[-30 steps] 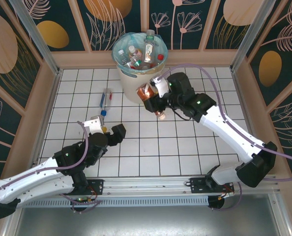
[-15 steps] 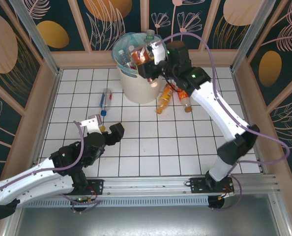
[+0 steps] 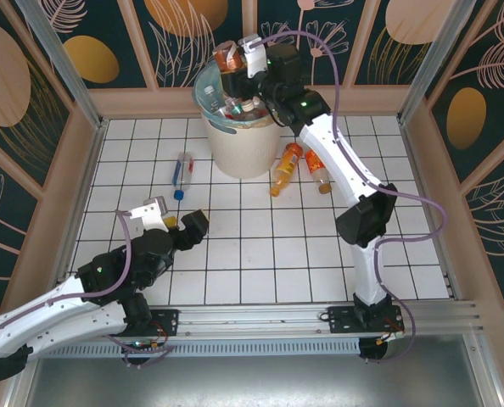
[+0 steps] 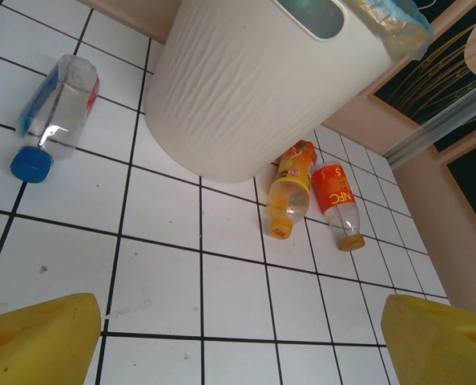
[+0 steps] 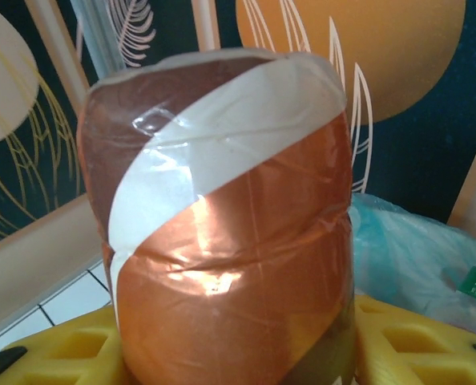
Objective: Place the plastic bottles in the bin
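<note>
Copper-brown bottle [image 5: 222,241] sits clamped between right fingers [image 5: 398,341] above the bin [image 3: 243,153]; left fingers [image 4: 38,341] gape wide, empty.

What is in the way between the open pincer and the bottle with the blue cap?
Nothing visible. The left pincer hangs open, and bare white tiles lie between it and the blue-capped bottle, which lies left of the bin.

The right tool [image 3: 232,65], gripping its copper-brown bottle [image 5: 222,241], now hangs over the bin [image 3: 239,153] at its far rim, up from beside its wall.
</note>
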